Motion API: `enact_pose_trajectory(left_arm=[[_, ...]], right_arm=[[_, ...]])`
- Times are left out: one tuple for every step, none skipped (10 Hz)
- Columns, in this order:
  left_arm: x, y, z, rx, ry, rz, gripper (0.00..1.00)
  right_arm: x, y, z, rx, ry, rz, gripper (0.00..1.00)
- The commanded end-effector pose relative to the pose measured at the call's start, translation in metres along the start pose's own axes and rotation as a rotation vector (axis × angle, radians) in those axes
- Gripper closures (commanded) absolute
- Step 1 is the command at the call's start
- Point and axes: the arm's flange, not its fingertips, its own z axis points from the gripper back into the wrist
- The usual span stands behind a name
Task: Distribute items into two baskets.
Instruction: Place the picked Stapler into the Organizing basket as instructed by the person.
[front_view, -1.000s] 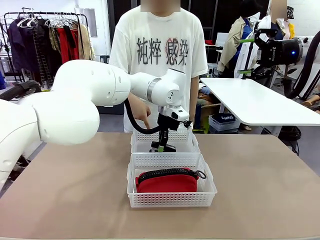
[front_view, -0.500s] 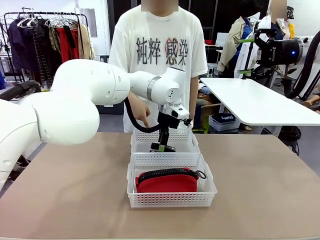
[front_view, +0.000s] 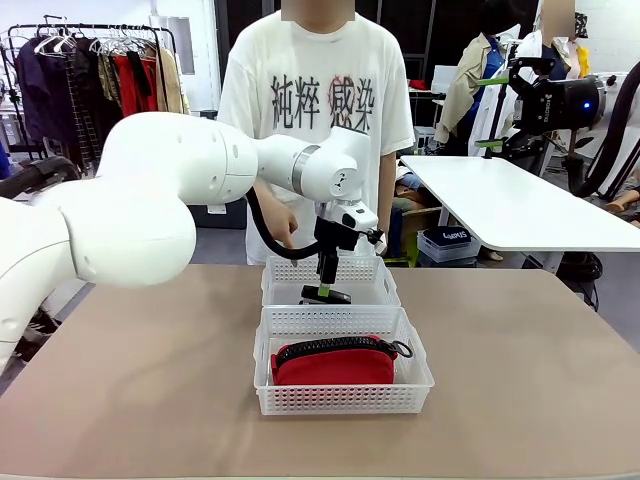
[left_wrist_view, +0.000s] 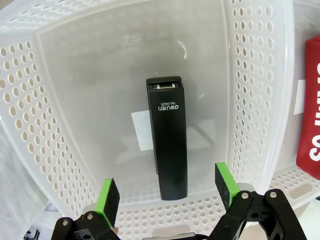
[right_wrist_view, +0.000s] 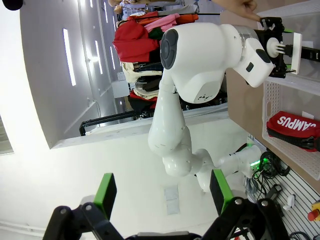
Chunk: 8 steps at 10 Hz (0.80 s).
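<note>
The black stapler (left_wrist_view: 167, 137) is seen lying flat in the far basket (front_view: 375, 272) just below the left hand (left_wrist_view: 167, 192), spread wide and empty, so only withdrawal is judged outstanding.

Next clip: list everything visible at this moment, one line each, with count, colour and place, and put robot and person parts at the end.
baskets: 2, white translucent lattice, mid-table, far basket right behind near basket
red pouch: 1, red with black zipper, lying in the near basket
stapler: 1, black, flat on the far basket's floor
table: 1, tan, under both baskets
clothes rack: 1, dark and red garments, background left
white table: 1, white, background right
left gripper: 1, black with green pads, open above the stapler, not touching it
right gripper: 1, black with green pads, open, holding nothing
person: 1, white printed T-shirt, standing at the far side
</note>
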Motion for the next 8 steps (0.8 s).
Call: enact_pose_trajectory(left_arm=[[-0.0064, -0.0050, 0.0101, -0.029, -0.017, 0.012, 0.00], [-0.0049, -0.0075, 0.0117, -0.043, 0.009, -0.020, 0.00], [-0.0010, -0.0005, 0.0023, -0.003, -0.001, 0.002, 0.00], [-0.0010, -0.0005, 0.0023, -0.003, -0.001, 0.002, 0.00], [-0.0010, -0.0005, 0.0023, -0.003, -0.001, 0.002, 0.00], [-0.0010, -0.0005, 0.0023, -0.003, -0.001, 0.002, 0.00], [-0.0010, -0.0005, 0.0023, -0.003, -0.001, 0.002, 0.00], [-0.0010, -0.0005, 0.0023, -0.003, -0.001, 0.002, 0.00]], right_arm=[[-0.0007, 0.0037, -0.0002, 0.019, -0.003, 0.002, 0.00], [-0.0007, 0.0037, -0.0002, 0.019, -0.003, 0.002, 0.00], [-0.0007, 0.0037, -0.0002, 0.019, -0.003, 0.002, 0.00], [-0.0007, 0.0037, -0.0002, 0.019, -0.003, 0.002, 0.00], [-0.0007, 0.0037, -0.0002, 0.019, -0.003, 0.002, 0.00], [-0.0007, 0.0037, -0.0002, 0.019, -0.003, 0.002, 0.00], [-0.0007, 0.0037, -0.0002, 0.019, -0.003, 0.002, 0.00], [-0.0007, 0.0037, -0.0002, 0.019, -0.003, 0.002, 0.00]])
